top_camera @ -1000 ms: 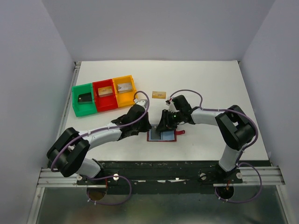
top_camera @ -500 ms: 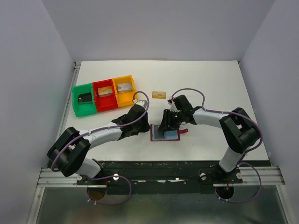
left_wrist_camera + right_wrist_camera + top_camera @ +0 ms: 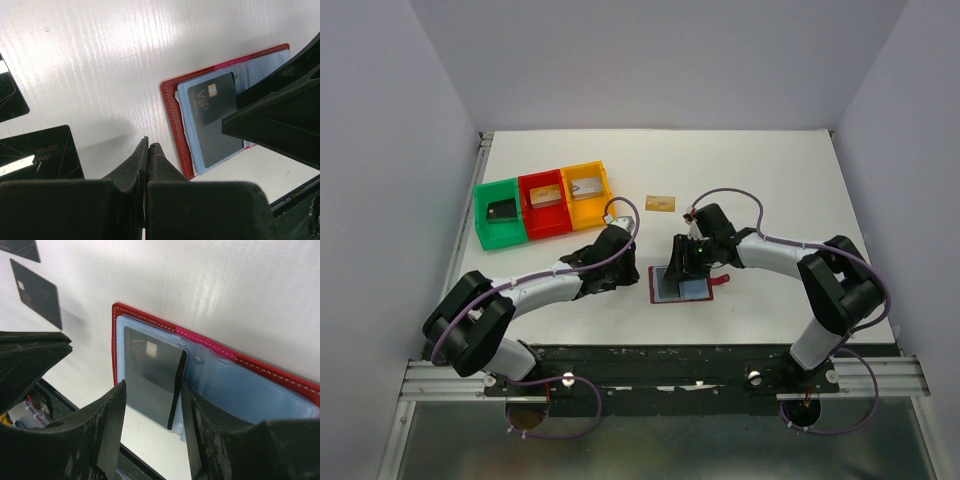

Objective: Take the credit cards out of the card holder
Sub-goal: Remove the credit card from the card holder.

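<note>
The maroon card holder (image 3: pixel 660 296) lies open on the table, light blue pockets up, and also shows in the left wrist view (image 3: pixel 172 120). A black card (image 3: pixel 150 370) sticks out of its left pocket, one long edge lifted. My right gripper (image 3: pixel 152 385) is open, its fingers on either side of that card; in the top view it (image 3: pixel 675 268) is over the holder. My left gripper (image 3: pixel 148 145) is shut and empty, just left of the holder (image 3: pixel 150 320). Two black cards (image 3: pixel 42 152) (image 3: pixel 7 97) lie on the table left of it. A gold card (image 3: pixel 661 203) lies farther back.
Green (image 3: pixel 483 218), red (image 3: pixel 524 188) and yellow (image 3: pixel 604 178) trays stand in a row at the back left, each with a small flat item inside. The table's near edge and the black rail run close below the holder.
The card holder has slid to the right, away from my left gripper, with my right gripper moving right along with it. The left arm has barely moved.
</note>
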